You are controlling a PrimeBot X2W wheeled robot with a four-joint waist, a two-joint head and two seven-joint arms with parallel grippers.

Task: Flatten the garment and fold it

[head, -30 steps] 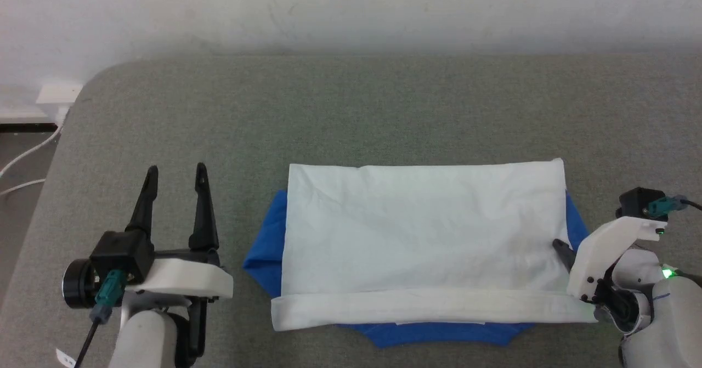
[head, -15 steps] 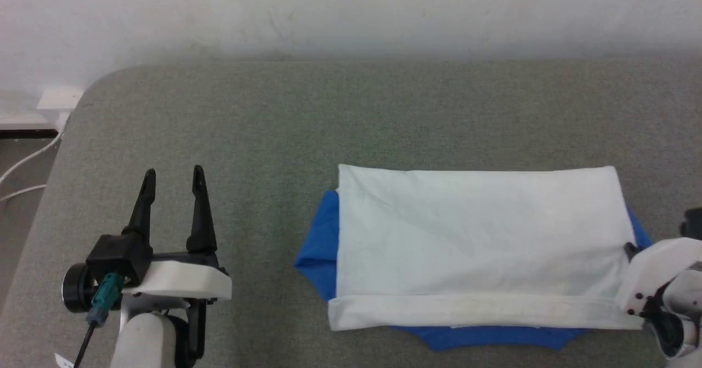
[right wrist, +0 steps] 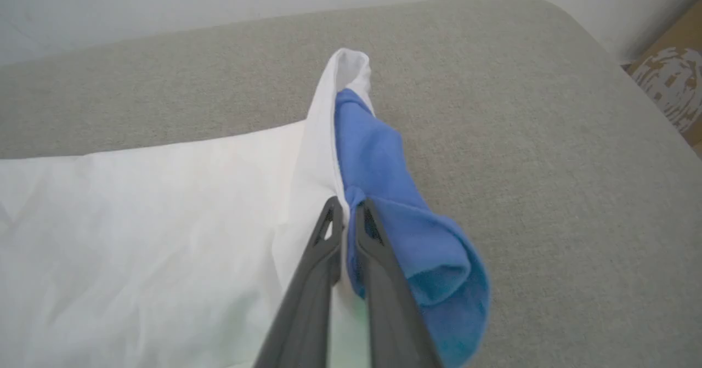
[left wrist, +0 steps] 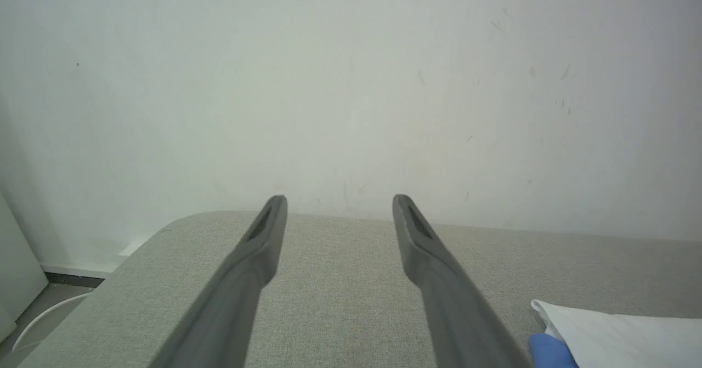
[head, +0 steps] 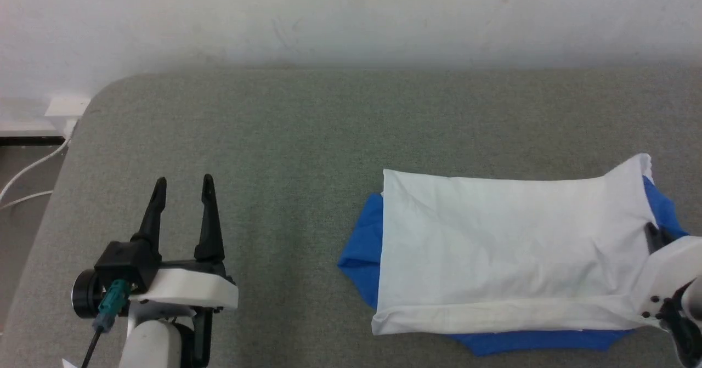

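Soft white-and-blue cotton garment (head: 510, 247) lies part-folded at the right of the grey padded table (head: 274, 137), probably light and limp and best held at its corners, its right edge pinched by the right gripper (right wrist: 347, 210), while the left gripper (head: 184, 183) stands spread and empty.

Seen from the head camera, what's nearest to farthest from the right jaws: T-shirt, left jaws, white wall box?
1. T-shirt, pinched in them, right side.
2. Left gripper, jaws open, lower left.
3. White wall box, far upper left.

even, soft, bright light; faint shadows, slight blur throughout.
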